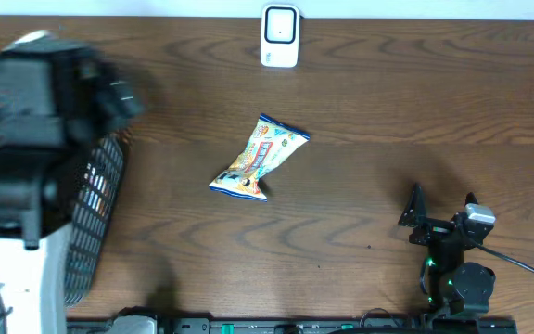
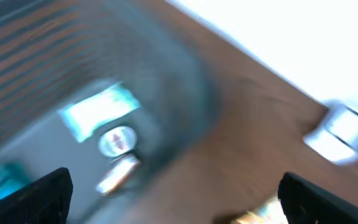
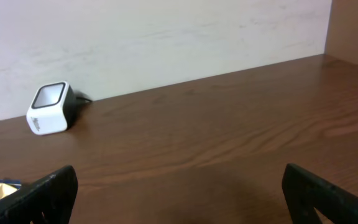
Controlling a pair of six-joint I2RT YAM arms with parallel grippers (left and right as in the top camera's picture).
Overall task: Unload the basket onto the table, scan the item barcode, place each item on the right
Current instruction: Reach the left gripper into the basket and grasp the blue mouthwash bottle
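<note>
The snack packet (image 1: 260, 158) lay mid-counter (image 1: 387, 102), nearer the front than the white scanner (image 1: 280, 35) and touched by neither claw, with the left claw (image 2: 174, 190) spread empty above the mesh basket (image 1: 95, 218) and the right claw (image 1: 443, 209) wide open at the front.

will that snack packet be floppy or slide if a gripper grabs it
The snack packet is probably light and floppy: it looks like a thin film pouch with crimped ends. Its glossy wrap may slide on the smooth wooden table if pushed. Lying flat, it should not roll, though a pinch could crumple it.
</note>
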